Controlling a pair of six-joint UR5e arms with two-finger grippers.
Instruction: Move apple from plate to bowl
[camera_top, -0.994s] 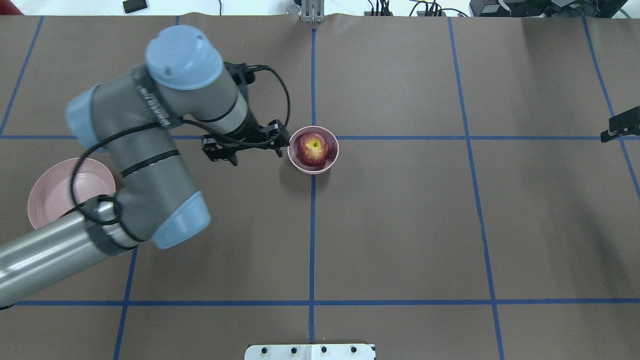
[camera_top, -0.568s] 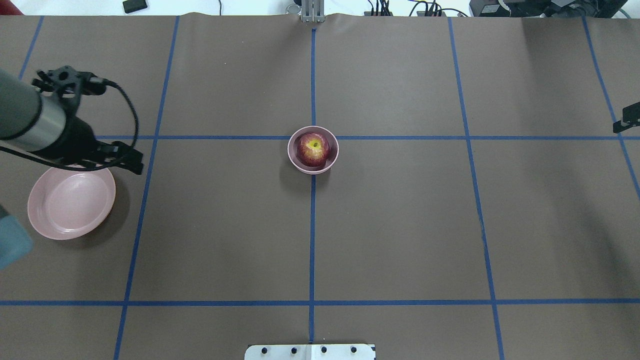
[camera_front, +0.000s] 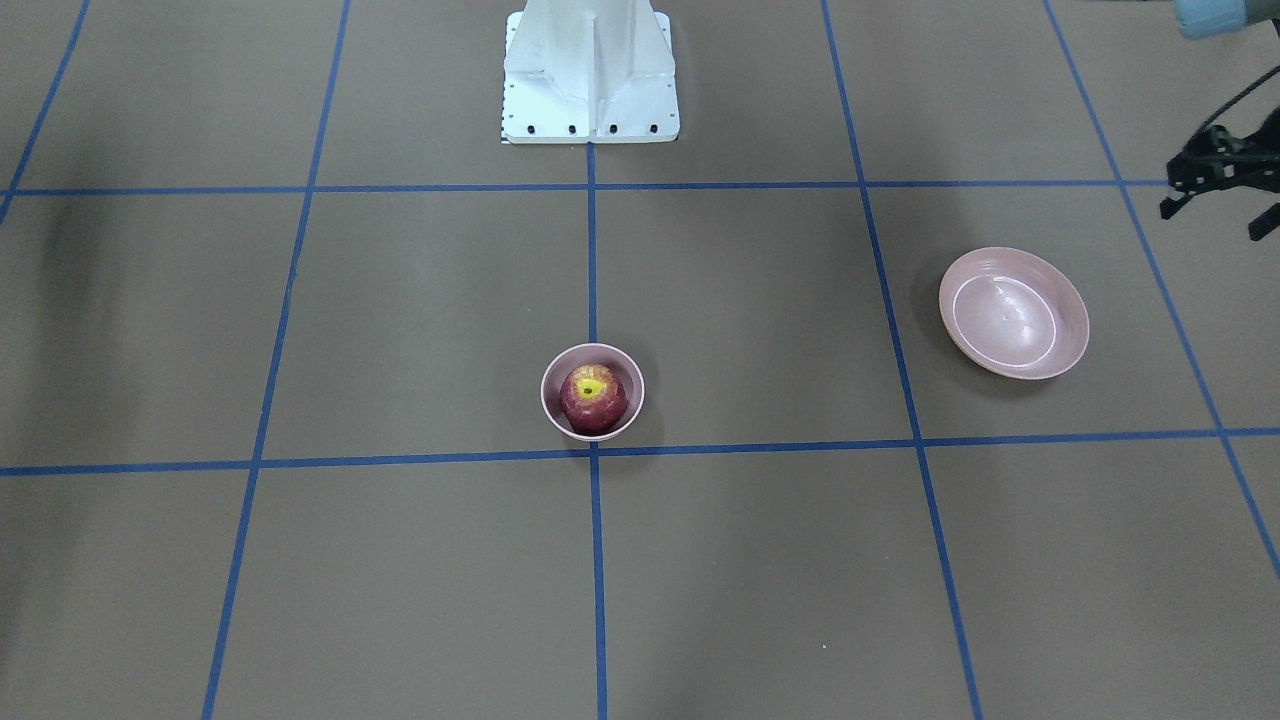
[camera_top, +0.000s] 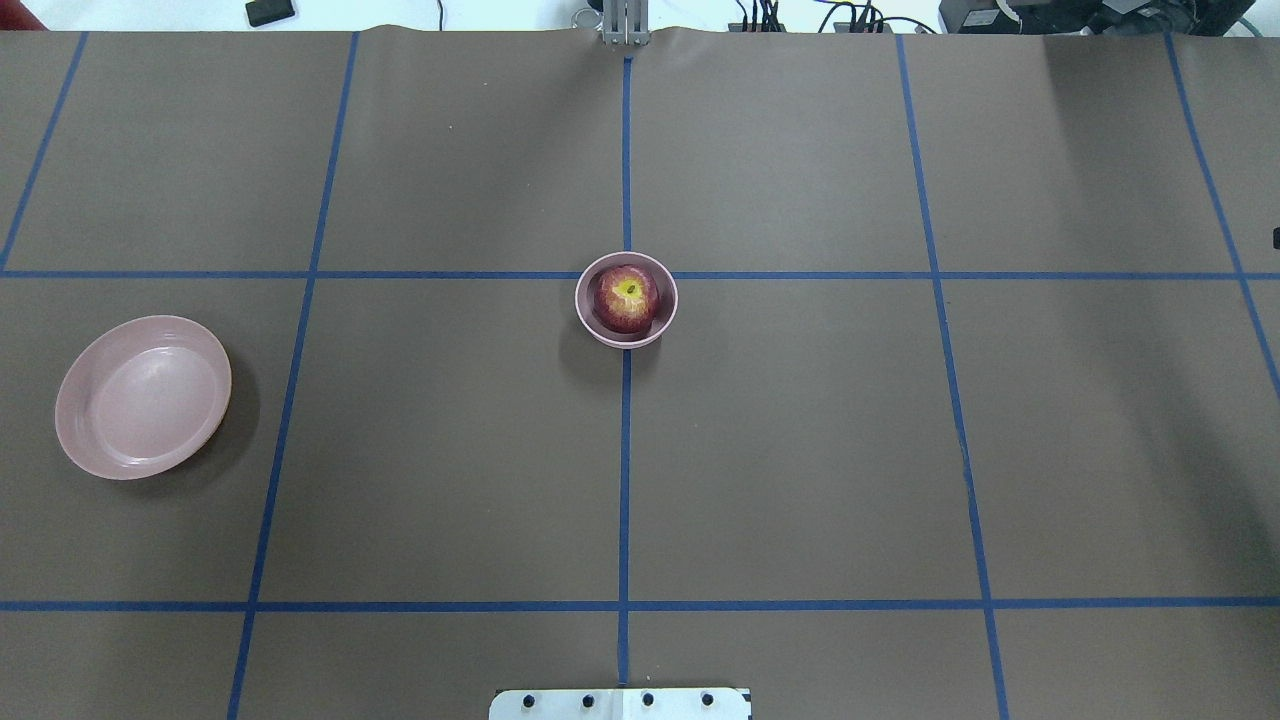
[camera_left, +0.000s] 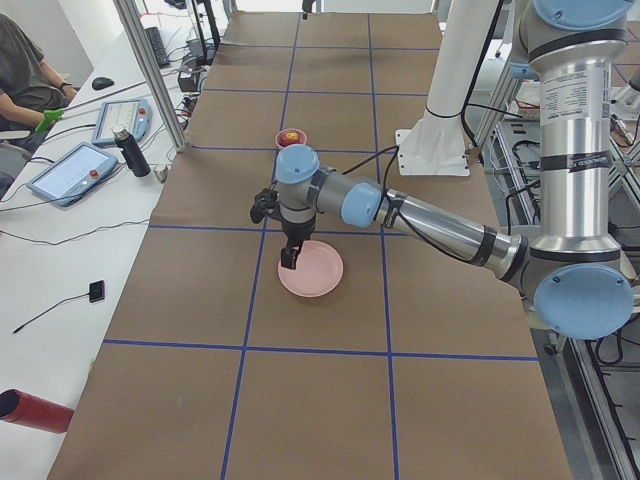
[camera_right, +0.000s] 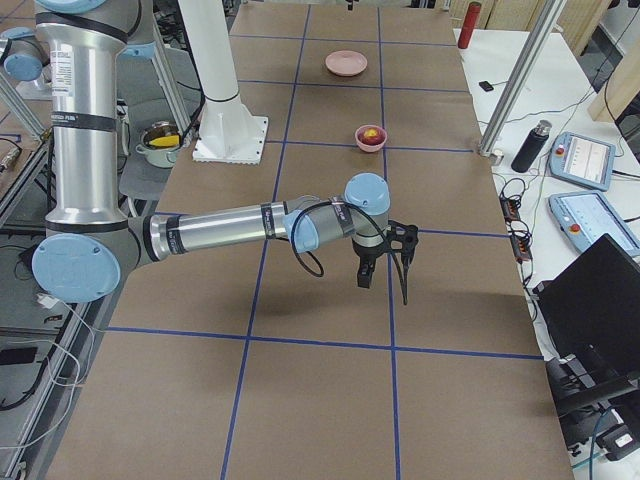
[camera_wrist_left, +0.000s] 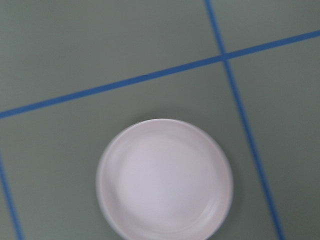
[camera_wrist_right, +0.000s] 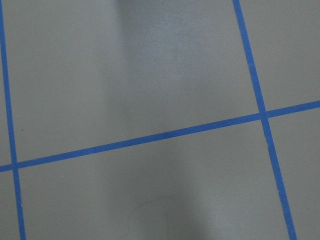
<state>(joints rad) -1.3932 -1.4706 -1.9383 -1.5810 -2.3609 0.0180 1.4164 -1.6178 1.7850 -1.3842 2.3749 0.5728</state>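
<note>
The left arm's fingers (camera_left: 289, 256) hang spread apart and empty, well above the counter (camera_top: 800, 450) at the plate's edge on the robot's left end. The right arm's fingers (camera_right: 364, 274) hang over bare counter at the opposite end, and they are wide open. The plate (camera_top: 140, 400), wide, shallow and pale pink, has nothing on it. The apple (camera_top: 627, 298) sits in the small pink bowl (camera_top: 668, 322) at the counter's centre, where two blue tape lines cross, well apart from both sets of fingers. Neither arm is clearly nearer. The apple's stem hollow faces up, so its axis stands upright. The left arm is still moving. No brand or writing shows on either dish, and the arm's lettering is too small to read.
</note>
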